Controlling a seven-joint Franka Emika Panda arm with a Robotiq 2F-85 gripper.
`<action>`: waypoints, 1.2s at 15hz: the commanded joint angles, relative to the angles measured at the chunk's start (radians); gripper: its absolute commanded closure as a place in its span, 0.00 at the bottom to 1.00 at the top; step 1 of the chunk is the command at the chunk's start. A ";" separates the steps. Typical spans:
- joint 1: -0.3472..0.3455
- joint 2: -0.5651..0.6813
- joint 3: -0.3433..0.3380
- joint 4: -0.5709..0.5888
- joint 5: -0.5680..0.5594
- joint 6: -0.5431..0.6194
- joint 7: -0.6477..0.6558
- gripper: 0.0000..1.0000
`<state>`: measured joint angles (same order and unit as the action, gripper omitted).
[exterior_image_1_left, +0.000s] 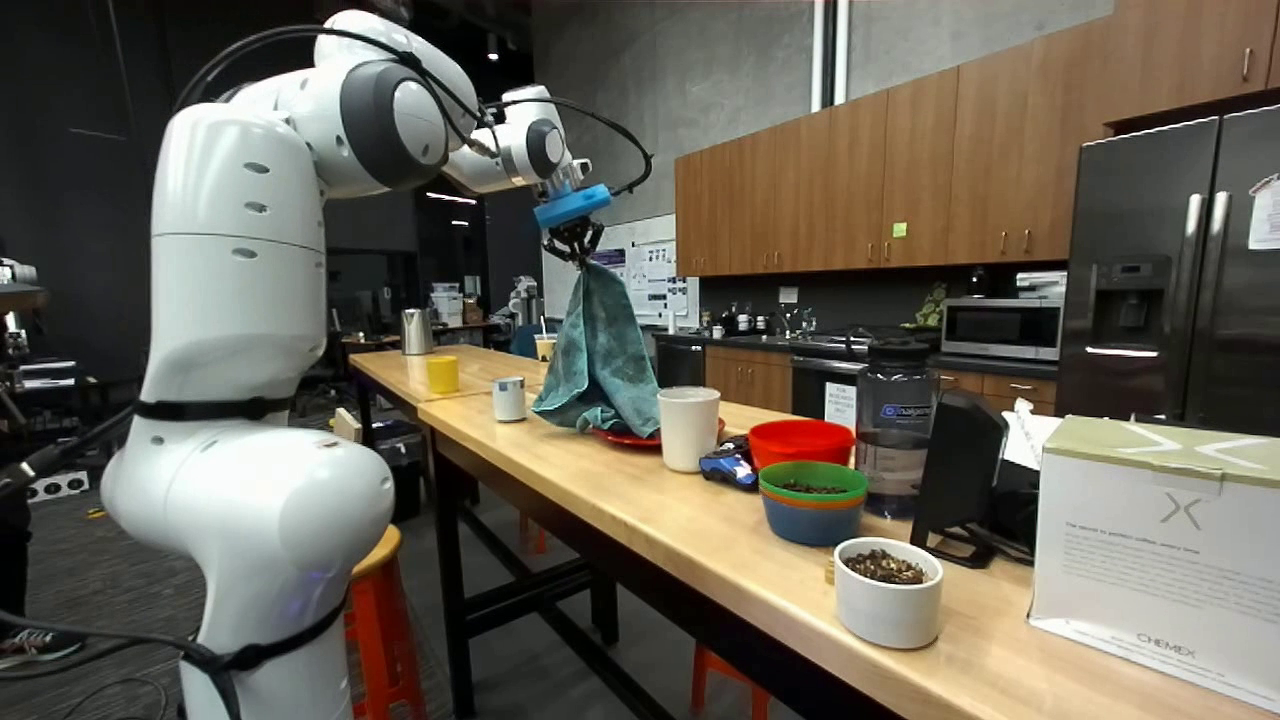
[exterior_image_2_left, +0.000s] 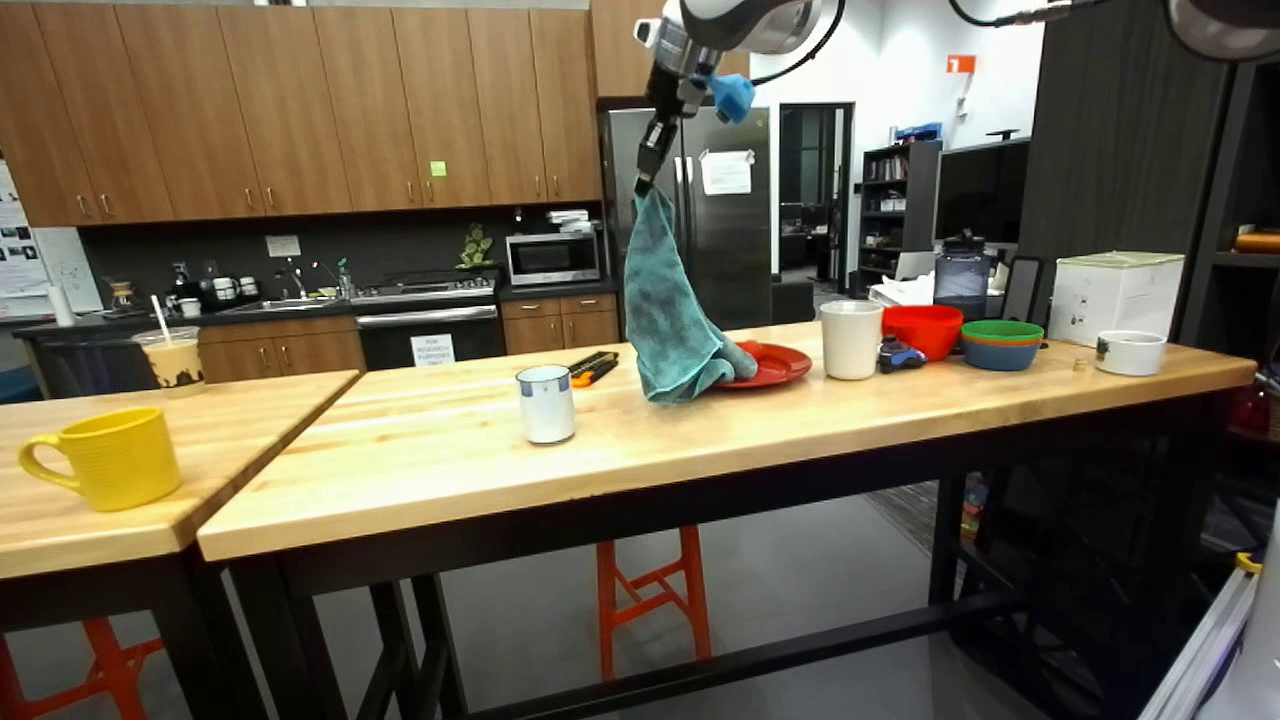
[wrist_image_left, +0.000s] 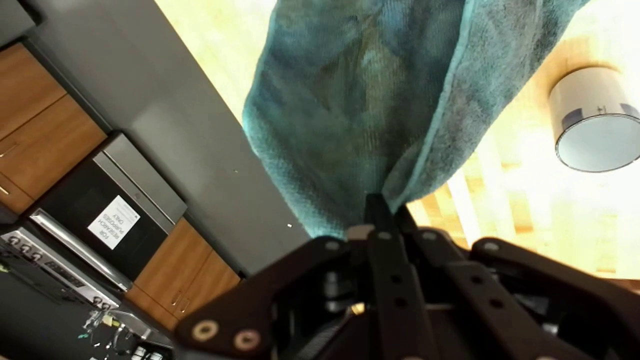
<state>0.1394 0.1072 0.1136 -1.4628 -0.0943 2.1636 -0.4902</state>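
Wrist view, one gripper (wrist_image_left: 388, 206) pinching one teal cloth (wrist_image_left: 360, 110), one cup (wrist_image_left: 590, 117)

Wood-fronted cabinets (exterior_image_2_left: 310, 110) line a grey concrete wall (exterior_image_1_left: 680, 70) with 2 white pipes (exterior_image_1_left: 842, 50) running up it. A stove (exterior_image_2_left: 428, 322) and microwave (exterior_image_2_left: 553, 258) sit below, and a steel refrigerator (exterior_image_1_left: 1158, 235) stands nearby. In an exterior view, a dark doorway (exterior_image_2_left: 803, 170) and a bookshelf (exterior_image_2_left: 888, 205) appear farther back. Orange stool legs (exterior_image_2_left: 606, 600) show below the pale wooden counter (exterior_image_2_left: 430, 440), and the floor (exterior_image_2_left: 800, 560) is grey.
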 joint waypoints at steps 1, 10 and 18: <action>-0.013 0.048 -0.002 0.100 -0.030 -0.059 0.024 1.00; 0.026 0.148 -0.018 0.258 -0.231 -0.223 0.049 1.00; 0.225 0.216 0.011 0.319 -0.592 -0.351 0.082 1.00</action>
<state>0.3027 0.2813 0.1152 -1.1996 -0.6030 1.8719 -0.4234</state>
